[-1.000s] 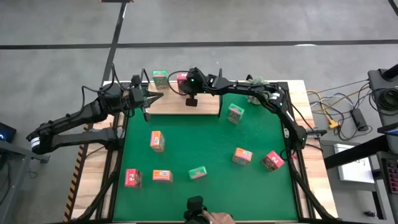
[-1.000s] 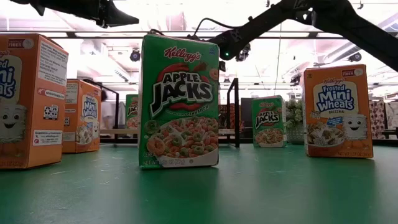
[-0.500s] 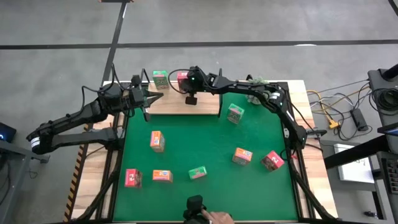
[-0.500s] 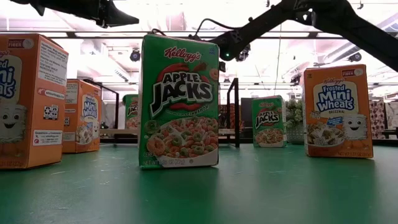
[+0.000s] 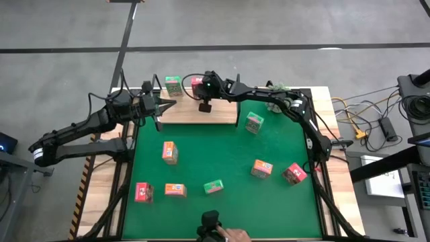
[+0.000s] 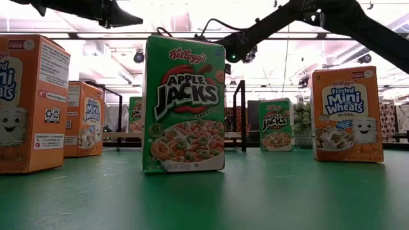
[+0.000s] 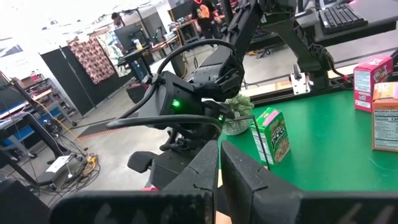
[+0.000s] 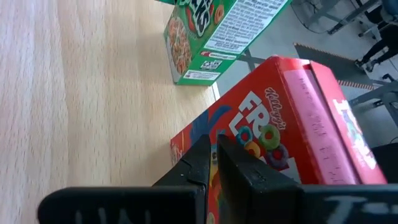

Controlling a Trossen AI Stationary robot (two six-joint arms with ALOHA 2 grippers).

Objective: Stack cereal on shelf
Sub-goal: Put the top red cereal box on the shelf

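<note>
The right hand (image 5: pixel 204 105), fingers pressed together, is hovering over the shelf (image 5: pixel 222 113) beside the red Froot Loops box (image 8: pixel 280 130) standing there. The left hand (image 5: pixel 166 104), also closed, is waiting at the shelf's end.

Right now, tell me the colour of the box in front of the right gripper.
Pink-red Froot Loops box, clearest in the right wrist view.

Open mat (image 5: pixel 222 144) amid scattered boxes (image 5: pixel 169 152)

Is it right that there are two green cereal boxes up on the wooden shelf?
Not quite. The high view shows one green box and one red box on the wooden shelf. The right wrist view shows the same pair.
</note>
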